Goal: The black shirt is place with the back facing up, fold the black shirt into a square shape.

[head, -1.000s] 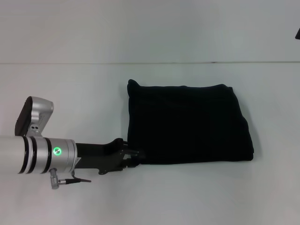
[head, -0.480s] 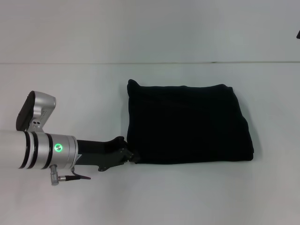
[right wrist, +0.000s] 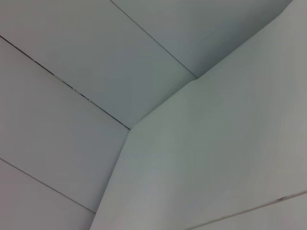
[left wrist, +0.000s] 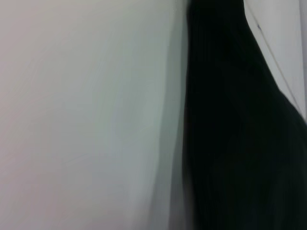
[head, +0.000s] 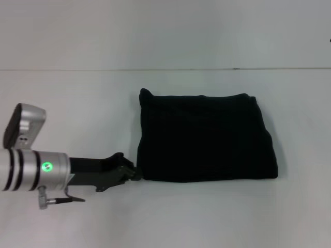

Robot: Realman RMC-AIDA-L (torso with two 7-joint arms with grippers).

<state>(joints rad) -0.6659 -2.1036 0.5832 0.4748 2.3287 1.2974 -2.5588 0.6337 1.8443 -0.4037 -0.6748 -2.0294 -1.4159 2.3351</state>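
Note:
The black shirt (head: 207, 137) lies folded into a rough rectangle on the white table (head: 77, 103), right of centre in the head view, with no lettering showing. My left gripper (head: 132, 173) hangs low over the table, closed on the shirt's near left corner; the arm reaches in from the left edge. In the left wrist view the black shirt (left wrist: 240, 134) fills one side of the picture beside bare table. The right gripper is out of view, and the right wrist view shows only table and wall.
A seam runs across the tabletop behind the shirt. Bare white tabletop (head: 207, 217) surrounds the shirt on all sides. A small dark sliver (head: 329, 39) shows at the far right edge of the head view.
My left arm has drawn back to the left, and the gripper has closed on the shirt's near left corner. The shirt stays folded but has slid slightly left.

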